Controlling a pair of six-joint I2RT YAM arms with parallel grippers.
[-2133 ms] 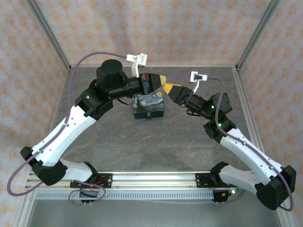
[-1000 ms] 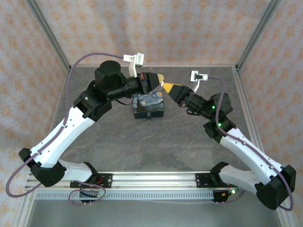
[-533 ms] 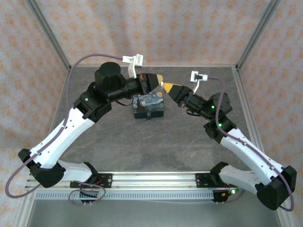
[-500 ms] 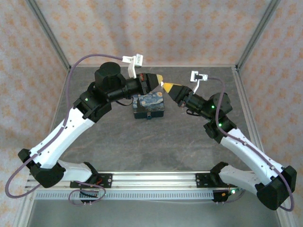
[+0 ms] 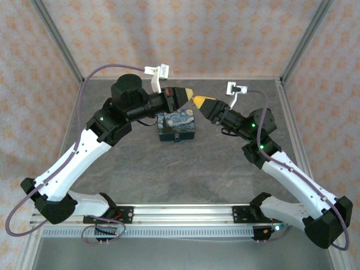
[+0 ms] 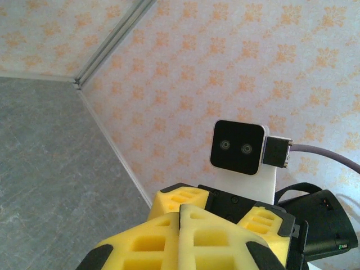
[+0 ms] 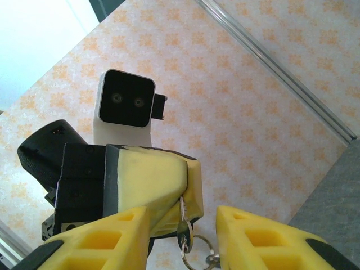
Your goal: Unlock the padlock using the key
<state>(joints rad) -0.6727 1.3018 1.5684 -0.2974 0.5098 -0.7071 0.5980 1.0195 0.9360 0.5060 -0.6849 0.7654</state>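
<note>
My left gripper hangs above the table, over the dark blue starry-print tin, and is shut on the key. The key is a thin silvery piece. It hangs from the left gripper's pressed yellow fingertips, with a wire ring below it. My right gripper faces it tip to tip and stands open. Its two fingers straddle the key without touching it. In the left wrist view my left gripper shows shut, the key hidden. The padlock is too small to make out; a dark nub sits at the tin's front.
The tin rests mid-table toward the back, under both grippers. Metal frame posts and patterned walls close in the back and sides. A rail carrying the arm bases runs along the near edge. Bare grey tabletop lies in front of the tin.
My right gripper's jaws have come closer together around the key. My left gripper stays shut on it. Both arms have barely shifted.
</note>
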